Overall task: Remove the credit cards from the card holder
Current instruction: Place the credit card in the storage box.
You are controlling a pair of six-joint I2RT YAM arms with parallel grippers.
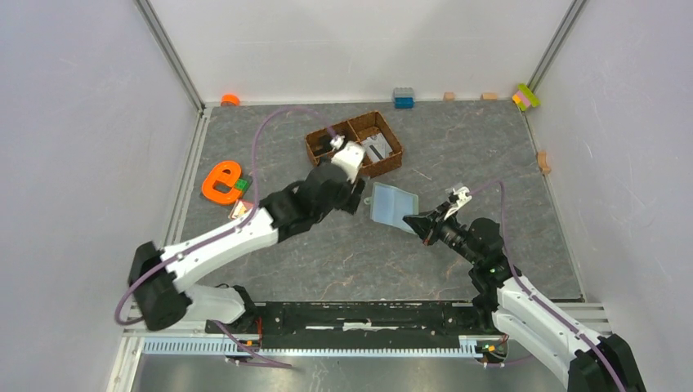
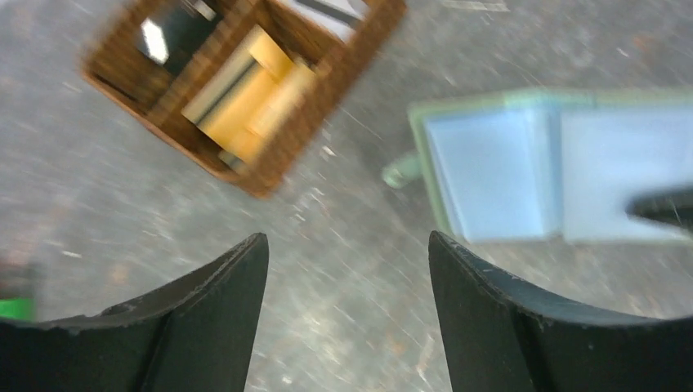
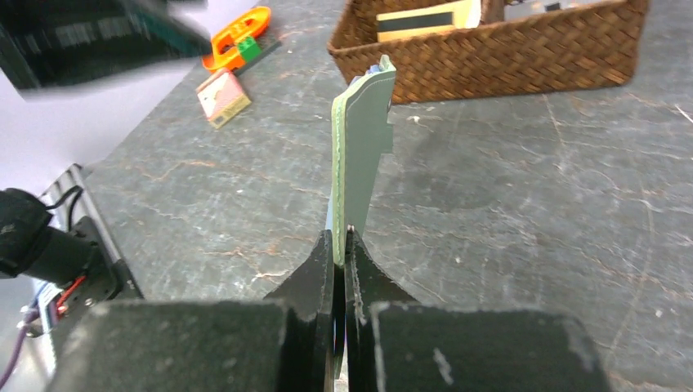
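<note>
Sage-green card holder (image 1: 392, 206) is held just beside the wicker basket (image 1: 391, 136), pinched at its edge by the right tool (image 1: 418, 220). Left tool (image 2: 347, 269) stands apart, empty, near that basket, where tan credit cards (image 2: 245, 102) lie. A firm pinch helps while checking the slots for leftovers.

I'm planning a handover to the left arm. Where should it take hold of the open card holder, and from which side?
Probably the free edge opposite the right gripper, which pinches the card holder by its other edge. It is a thin open sheet with that edge facing the left gripper, so its open jaws could come from that arm's side and straddle it.
</note>
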